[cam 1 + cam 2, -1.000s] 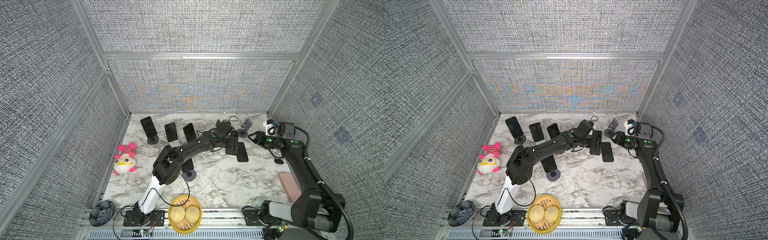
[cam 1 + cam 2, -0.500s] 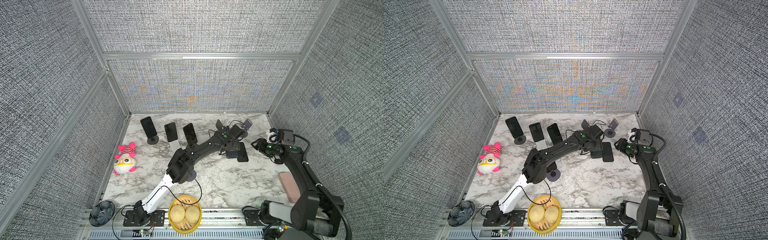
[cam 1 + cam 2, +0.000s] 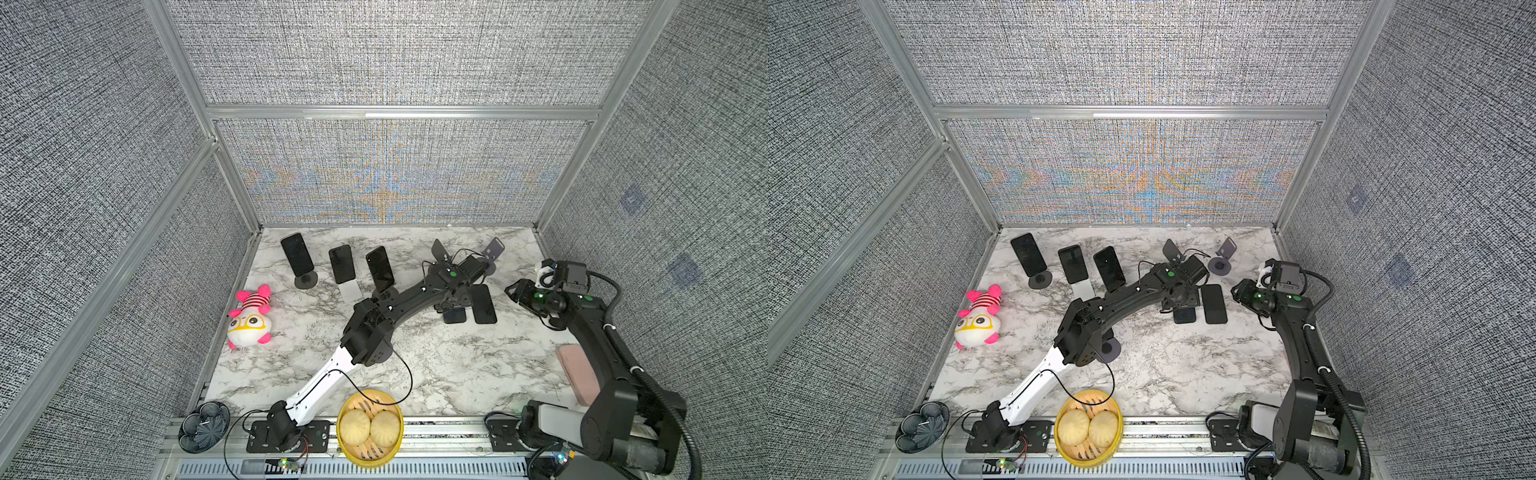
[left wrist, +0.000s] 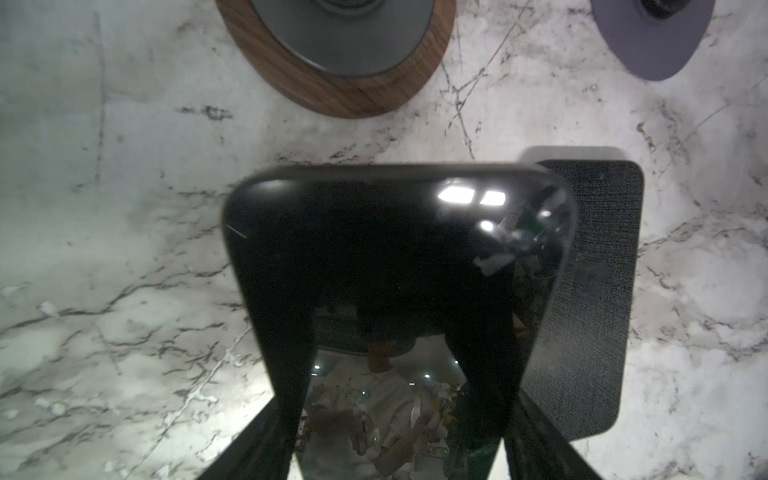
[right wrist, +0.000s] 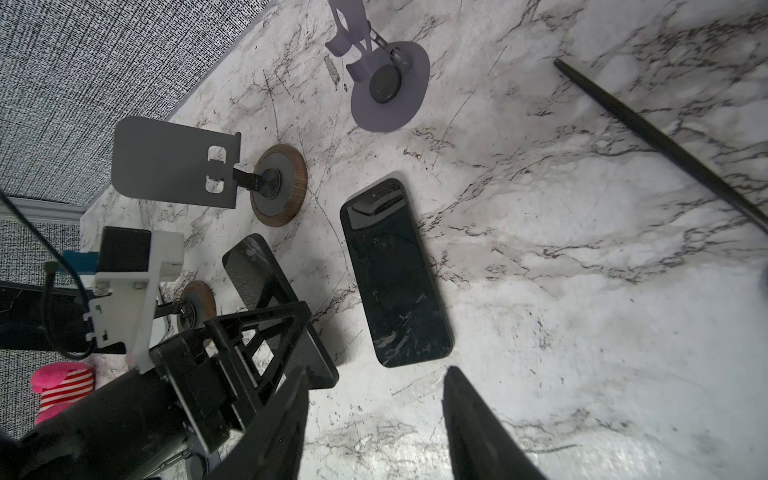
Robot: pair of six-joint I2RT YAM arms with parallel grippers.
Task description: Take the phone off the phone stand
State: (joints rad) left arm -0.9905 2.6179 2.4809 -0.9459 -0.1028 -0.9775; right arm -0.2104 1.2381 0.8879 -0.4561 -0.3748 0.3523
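Holding a black phone [image 4: 395, 249] across its width, my left hand [image 3: 454, 300] reaches to the back right part of the worktop [image 3: 457, 365], so the phone is already off any stand. It hangs low and tilted just beside a second phone [image 5: 395, 274] that lies flat on the marble. I cannot tell whether the held one touches the surface. Behind them, near the back edge, two stands are bare: a grey stand with a wooden base [image 5: 174, 162] and a purple stand [image 5: 388, 83]. I judge the lift-off finished and only the set-down left: lower the phone flat, let go, draw back. My right hand [image 5: 377, 374] hovers near the right edge, fingers apart and holding nothing. Toward the back left corner three more phones [image 3: 342, 264] lean on their stands. Whether those are mine to clear too, I cannot say from here.
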